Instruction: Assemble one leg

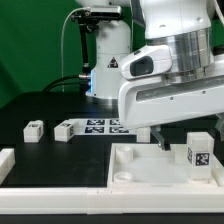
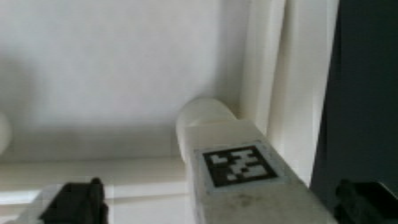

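**benchrat:** Where's the leg (image 1: 198,152) relative to the claw? In the exterior view I only see it standing upright on the white panel (image 1: 130,168), out at about 3 o'clock from the panel's middle, with its tag facing the camera.

**panda_fan:** The wrist view settles it. The leg (image 2: 228,150) sits between the two black fingertips (image 2: 75,203). The gripper (image 2: 219,205) is spread wide, with a clear gap on each side of the leg. So the jaws are apart, nothing's clamped, and as far as I can see neither pad touches it.

**benchrat:** Ok, that's the bit the exterior view doesn't give you. There I can make out one dark finger (image 1: 160,138) poking down under the big white hand. The leg is at roughly 4 o'clock from it, near but apart. I can only partly make out the other finger, at the far right edge.

**panda_fan:** Flip side, the wrist view is pure close-up. You get the tag on the leg's face, the panel's white floor, a raised rim (image 2: 267,70) beside the leg and a dark strip past that rim.

**benchrat:** The exterior view has the rest of the black table (image 1: 60,152). One small tagged block (image 1: 33,128) and another (image 1: 65,130) lie around 10 o'clock from the panel. The marker board (image 1: 105,126) is just beside them on their 3 o'clock side.
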Motion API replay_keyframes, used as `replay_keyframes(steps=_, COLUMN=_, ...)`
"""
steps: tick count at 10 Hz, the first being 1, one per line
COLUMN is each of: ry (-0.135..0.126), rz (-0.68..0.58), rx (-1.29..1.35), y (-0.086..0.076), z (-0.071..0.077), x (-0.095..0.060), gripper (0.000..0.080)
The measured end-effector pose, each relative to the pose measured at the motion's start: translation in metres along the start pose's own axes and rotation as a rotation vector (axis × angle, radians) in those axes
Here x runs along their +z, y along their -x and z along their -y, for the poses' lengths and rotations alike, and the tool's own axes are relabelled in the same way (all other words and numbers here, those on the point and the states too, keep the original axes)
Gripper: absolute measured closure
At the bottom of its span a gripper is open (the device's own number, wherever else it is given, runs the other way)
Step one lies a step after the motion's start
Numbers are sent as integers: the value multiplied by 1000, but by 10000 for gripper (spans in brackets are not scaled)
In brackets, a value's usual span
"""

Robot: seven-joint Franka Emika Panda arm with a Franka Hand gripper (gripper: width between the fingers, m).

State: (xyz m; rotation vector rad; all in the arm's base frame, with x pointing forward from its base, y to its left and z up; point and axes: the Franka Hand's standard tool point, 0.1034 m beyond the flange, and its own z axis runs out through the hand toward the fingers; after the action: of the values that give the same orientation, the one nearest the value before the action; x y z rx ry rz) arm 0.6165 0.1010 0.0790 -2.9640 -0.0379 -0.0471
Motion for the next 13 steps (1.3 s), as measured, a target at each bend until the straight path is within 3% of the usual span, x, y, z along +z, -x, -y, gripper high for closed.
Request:
replay_keyframes(steps=2, ry=0, rz=0, rx=0, y=0, z=0, x=0, gripper=401)
replay_keyframes(steps=3, ry=0, rz=0, rx=0, y=0, z=0, x=0, gripper=401)
replay_keyframes(steps=4, ry=0, rz=0, rx=0, y=0, z=0, x=0, gripper=508)
replay_keyframes(steps=9, ry=-5, rz=-11, rx=98, y=-1, z=1, x=-1, gripper=508)
replay_keyframes(steps=13, ry=-21, rz=-37, rx=787, y=8, z=14, x=1, gripper=507)
